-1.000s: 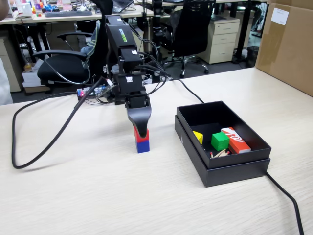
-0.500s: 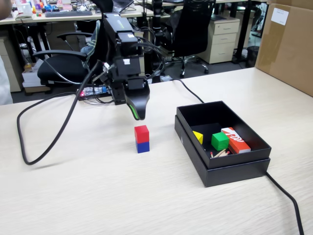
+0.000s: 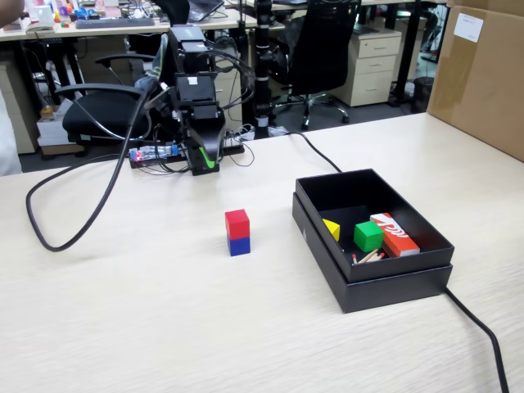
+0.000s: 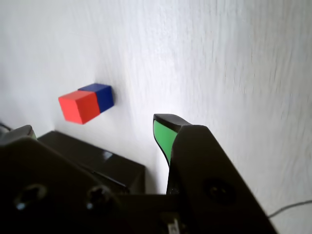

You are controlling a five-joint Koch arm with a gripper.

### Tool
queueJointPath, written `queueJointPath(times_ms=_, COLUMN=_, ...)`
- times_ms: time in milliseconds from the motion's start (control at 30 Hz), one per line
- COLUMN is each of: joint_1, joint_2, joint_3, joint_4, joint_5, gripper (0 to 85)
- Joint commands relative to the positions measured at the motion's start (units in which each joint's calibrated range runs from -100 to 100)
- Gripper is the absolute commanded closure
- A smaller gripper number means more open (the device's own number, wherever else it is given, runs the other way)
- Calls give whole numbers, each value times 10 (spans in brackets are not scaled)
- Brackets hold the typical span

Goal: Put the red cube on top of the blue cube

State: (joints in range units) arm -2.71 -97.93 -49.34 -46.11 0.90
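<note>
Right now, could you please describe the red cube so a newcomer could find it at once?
In the fixed view, look left of the black box on the pale table. The red cube sits atop the blue cube, the only stack standing outside the box.

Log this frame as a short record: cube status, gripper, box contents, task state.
red cube: resting squarely on the blue cube, nothing else touching it
stack location: bare table, left of the black box in the fixed view
gripper: behind the stack, well clear of it, holding nothing; open or shut cannot be told
box contents: yellow piece, green cube, red-orange box, small sticks
task state: stack appears complete
</note>
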Motion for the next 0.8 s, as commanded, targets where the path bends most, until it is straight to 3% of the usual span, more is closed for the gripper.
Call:
queueJointPath(times_ms=0, joint_1=-12, joint_2=-21, joint_3=-17, joint_4=87, joint_5=-7, gripper=370)
queueJointPath(times_ms=233, joint_1=-16, joint_2=-21, joint_3=-129, joint_4=211, joint_5=-15, gripper=367)
queueJointPath(times_ms=767, joint_1=-12, joint_2=-21, joint_3=-338, joint_4=354, joint_5=-29, gripper=362)
